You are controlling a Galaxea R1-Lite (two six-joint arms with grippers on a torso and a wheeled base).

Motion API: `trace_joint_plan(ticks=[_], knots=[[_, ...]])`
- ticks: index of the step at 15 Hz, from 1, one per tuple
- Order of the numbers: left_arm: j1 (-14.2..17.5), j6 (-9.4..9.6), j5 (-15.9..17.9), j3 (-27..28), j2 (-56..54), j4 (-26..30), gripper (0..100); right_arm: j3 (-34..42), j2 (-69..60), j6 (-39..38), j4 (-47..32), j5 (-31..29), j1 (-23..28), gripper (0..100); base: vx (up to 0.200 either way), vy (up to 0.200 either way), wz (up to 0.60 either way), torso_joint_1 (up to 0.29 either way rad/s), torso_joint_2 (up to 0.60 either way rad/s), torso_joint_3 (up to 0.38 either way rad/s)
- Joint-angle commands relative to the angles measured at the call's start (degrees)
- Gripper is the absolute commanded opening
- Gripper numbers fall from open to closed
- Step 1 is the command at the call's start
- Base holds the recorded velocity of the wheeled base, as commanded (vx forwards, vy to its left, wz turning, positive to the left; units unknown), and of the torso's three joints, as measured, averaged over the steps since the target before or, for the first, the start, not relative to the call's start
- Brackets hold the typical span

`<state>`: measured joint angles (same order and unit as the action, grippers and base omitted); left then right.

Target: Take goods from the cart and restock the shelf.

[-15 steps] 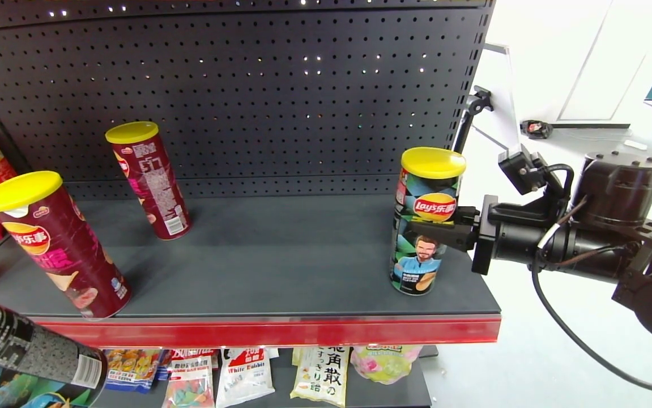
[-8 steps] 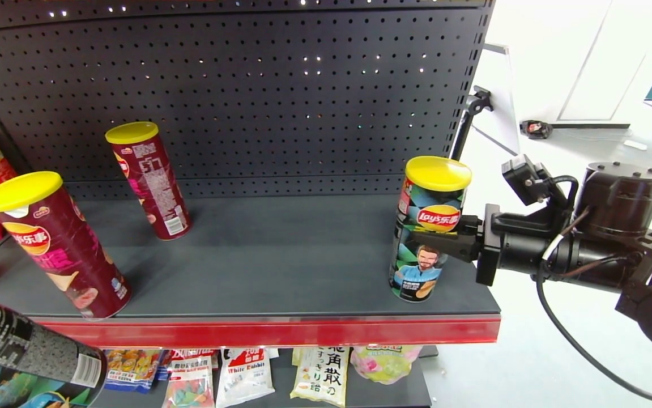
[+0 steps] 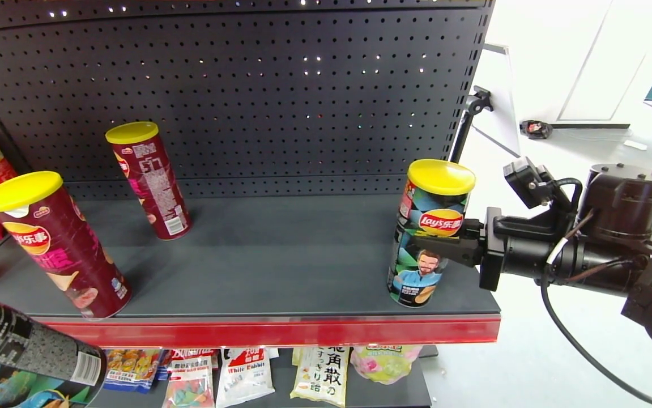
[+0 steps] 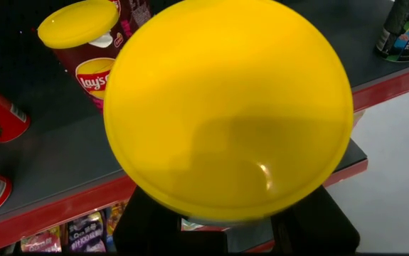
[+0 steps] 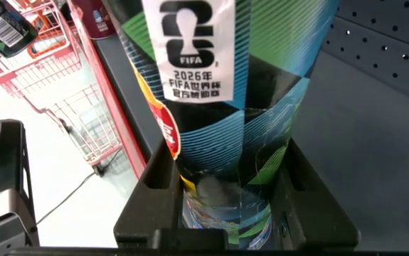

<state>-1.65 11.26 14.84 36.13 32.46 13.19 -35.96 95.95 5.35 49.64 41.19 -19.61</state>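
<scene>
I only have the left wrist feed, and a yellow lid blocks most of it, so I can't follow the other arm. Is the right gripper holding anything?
Observer: Yes. In the head view the right gripper is closed on a multicolour can near the right front corner of the shelf.
Operator: What's under this lid?
Observer: A dark can, held out in front of the shelf's left end, lower than the board.
Operator: Where's the cart?
Observer: The right wrist view shows a red wire cart on the floor off the shelf's front edge.
</scene>
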Motion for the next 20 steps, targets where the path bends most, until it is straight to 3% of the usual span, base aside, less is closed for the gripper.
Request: trace_joint_plan(ticks=[1,19,20], knots=[[-0.02,-0.01,0.02,-0.01,-0.03,-0.01,0,0.10,-0.33,0.01,0.11,-0.06,-0.07,0,0.000,0.000,0.00,0.000,0.00,0.000],[-0.02,-0.01,0.02,0.43,-0.12,-0.01,0,2.39,-1.91,-0.25,0.02,-0.32,-1.57,0,0.000,0.000,0.00,0.000,0.00,0.000],[-0.02,-0.01,0.02,0.43,-0.12,-0.01,0,2.39,-1.82,-0.25,0.02,-0.32,-1.48,100,0.000,0.000,0.00,0.000,0.00,0.000]])
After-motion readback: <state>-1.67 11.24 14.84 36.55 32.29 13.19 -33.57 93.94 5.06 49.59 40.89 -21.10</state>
